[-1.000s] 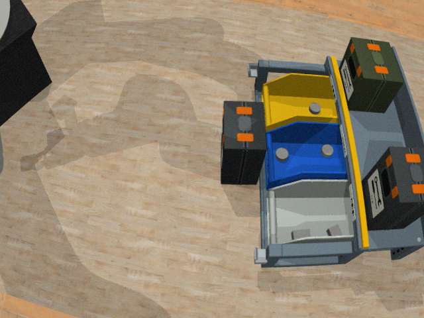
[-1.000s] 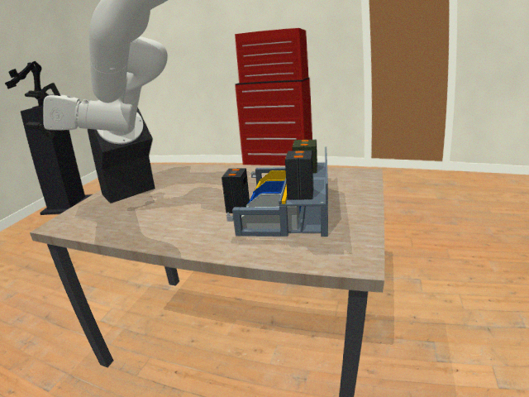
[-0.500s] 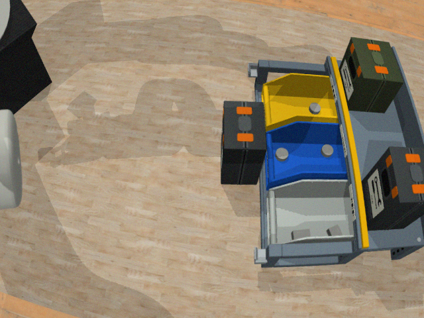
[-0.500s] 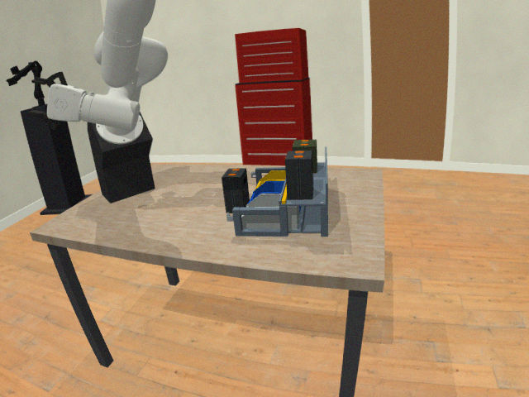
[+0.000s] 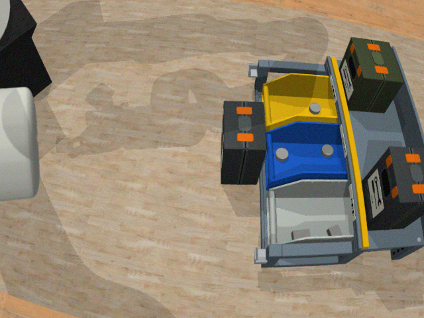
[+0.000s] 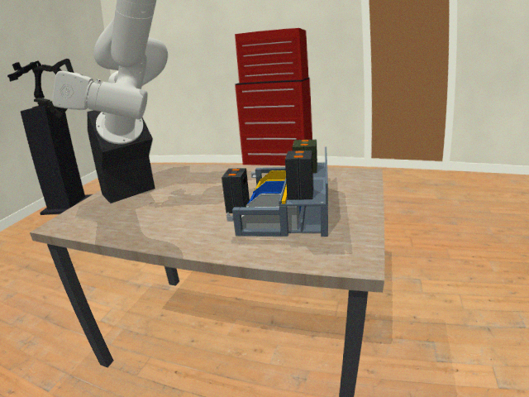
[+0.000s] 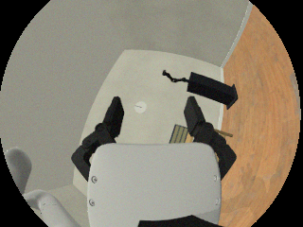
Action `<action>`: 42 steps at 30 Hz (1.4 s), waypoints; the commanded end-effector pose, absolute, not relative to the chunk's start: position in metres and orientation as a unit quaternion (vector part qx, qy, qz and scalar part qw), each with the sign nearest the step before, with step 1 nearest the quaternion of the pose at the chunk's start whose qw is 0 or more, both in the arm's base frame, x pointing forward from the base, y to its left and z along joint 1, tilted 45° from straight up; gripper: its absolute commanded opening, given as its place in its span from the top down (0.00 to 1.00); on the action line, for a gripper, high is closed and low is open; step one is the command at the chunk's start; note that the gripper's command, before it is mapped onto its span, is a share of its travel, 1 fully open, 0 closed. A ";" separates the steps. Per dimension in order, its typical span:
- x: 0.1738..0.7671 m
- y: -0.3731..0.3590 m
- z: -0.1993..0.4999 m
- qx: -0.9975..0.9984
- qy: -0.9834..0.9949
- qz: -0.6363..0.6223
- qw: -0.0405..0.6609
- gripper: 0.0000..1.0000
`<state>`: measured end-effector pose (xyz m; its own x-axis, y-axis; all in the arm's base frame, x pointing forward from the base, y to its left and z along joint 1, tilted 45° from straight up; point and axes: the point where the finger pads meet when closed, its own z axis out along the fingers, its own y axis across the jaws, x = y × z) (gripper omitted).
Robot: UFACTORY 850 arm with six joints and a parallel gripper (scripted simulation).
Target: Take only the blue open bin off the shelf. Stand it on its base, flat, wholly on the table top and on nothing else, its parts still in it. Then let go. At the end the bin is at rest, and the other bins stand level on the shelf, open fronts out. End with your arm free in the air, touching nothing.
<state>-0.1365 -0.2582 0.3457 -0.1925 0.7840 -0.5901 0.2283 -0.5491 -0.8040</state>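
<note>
— Where is the blue open bin in this scene?

— The blue open bin sits in the middle of the grey-blue shelf, between a yellow bin and a pale grey bin, two round grey parts resting inside it

— And the neighbours, what do they carry?

— One round part lies in the yellow bin, two dark blocky pieces in the pale grey one

— What of the cases around them?

— A black case with orange latches stands upright before the blue bin, at the front of the shelf; on the upper level, behind the yellow strip, a dark green case and a second black case stand apart

— The arm, and its jaws?

— The white arm is raised over the far left end of the wooden surface, well apart from the shelf; its jaws are spread wide with nothing between them, pictured against a pale wall and a black pedestal

The robot arm swung inward over the far left end of the table, and its shadow shifted across the wood.
</note>
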 end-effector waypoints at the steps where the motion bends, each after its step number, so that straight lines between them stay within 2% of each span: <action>1: -0.133 -0.255 0.352 -0.598 -0.425 0.645 0.215 0.00; 6: -0.133 -0.255 0.352 -0.598 -0.425 0.645 0.215 0.00; 11: -0.122 -0.233 0.395 -0.598 -0.425 0.645 0.215 0.00; 23: -0.122 -0.233 0.395 -0.598 -0.425 0.645 0.215 0.00; 28: -0.112 -0.211 0.437 -0.598 -0.425 0.645 0.215 0.00; 42: -0.114 -0.211 0.439 -0.599 -0.423 0.645 0.216 0.00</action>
<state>-0.1190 -0.2199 0.4219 -0.1877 0.7858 -0.5893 0.2258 -0.5494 -0.8045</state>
